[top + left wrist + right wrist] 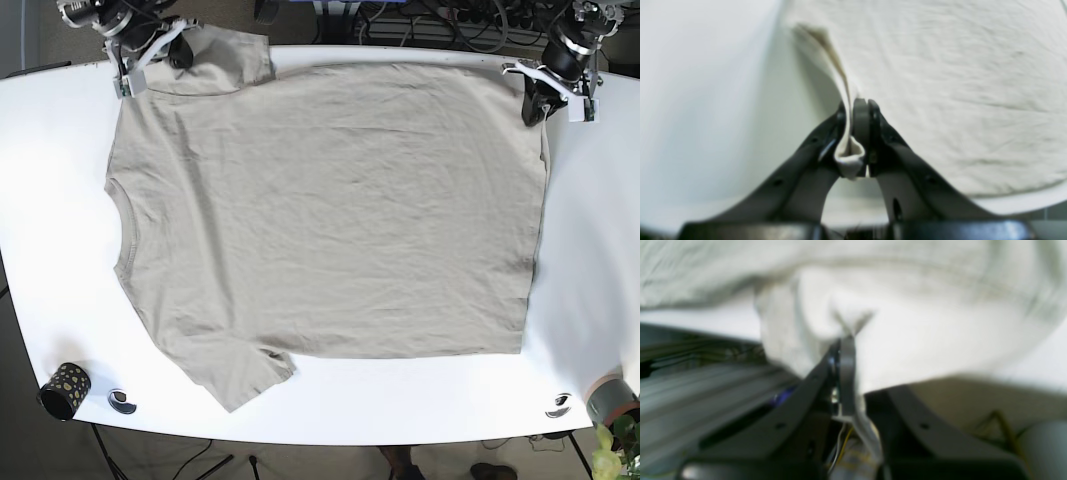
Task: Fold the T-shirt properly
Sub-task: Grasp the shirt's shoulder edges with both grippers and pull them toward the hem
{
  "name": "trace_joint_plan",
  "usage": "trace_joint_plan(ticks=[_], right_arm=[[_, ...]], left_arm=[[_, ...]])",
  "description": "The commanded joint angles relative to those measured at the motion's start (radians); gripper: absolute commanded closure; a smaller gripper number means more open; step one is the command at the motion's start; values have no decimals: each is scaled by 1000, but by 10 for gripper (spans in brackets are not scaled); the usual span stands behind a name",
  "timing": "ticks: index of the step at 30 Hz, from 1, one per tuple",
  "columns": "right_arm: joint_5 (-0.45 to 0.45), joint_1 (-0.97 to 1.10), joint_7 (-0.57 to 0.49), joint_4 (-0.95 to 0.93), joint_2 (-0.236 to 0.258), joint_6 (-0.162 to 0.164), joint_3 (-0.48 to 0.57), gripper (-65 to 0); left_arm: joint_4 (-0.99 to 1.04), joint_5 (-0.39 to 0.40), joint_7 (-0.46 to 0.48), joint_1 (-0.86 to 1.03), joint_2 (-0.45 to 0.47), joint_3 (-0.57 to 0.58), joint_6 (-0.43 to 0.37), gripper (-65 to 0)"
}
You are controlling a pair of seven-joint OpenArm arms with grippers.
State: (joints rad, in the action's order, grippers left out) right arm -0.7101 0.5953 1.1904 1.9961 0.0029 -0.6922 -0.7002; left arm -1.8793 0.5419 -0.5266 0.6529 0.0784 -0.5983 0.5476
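A beige T-shirt [330,210] lies spread flat on the white table [50,250], neck to the left and hem to the right. My left gripper [533,103] is at the far right corner of the hem. In the left wrist view it [856,110] is shut on a fold of the shirt's edge [849,156]. My right gripper [178,52] is at the far left, by the upper sleeve [235,55]. In the right wrist view it [844,341] is shut on a bunch of the shirt's cloth [826,313], lifted off the table.
A black dotted cup [64,390] stands at the near left corner, with a small round object [122,401] beside it. Another small round object [558,405] and a grey cylinder [610,396] sit at the near right. Cables [430,20] run behind the table.
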Motion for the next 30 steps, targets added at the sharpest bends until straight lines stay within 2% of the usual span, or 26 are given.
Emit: trace_joint_plan(ticks=[1, 7, 14, 18, 26, 30], right_arm=[[-23, -33, -4, 15, 9, -6, -2, 0], [-23, -143, 6, 15, 29, -6, -3, 0], [-23, -265, 29, 13, 76, -6, -3, 0], [-23, -338, 39, 10, 105, -6, -3, 0], [-23, -506, 64, -154, 153, -6, 4, 0], [-23, -578, 53, -272, 199, -6, 69, 0]], left_arm=[[-21, 20, 33, -28, 13, 16, 6, 0], [-21, 20, 15, -115, 13, 73, 1, 0], [-19, 22, -158, -267, 10, 34, -1, 0], [-16, 20, -218, -354, 8, 7, -1, 0], [39, 19, -300, -503, 14, -7, -1, 0], [123, 13, -301, -571, 39, -4, -1, 0]])
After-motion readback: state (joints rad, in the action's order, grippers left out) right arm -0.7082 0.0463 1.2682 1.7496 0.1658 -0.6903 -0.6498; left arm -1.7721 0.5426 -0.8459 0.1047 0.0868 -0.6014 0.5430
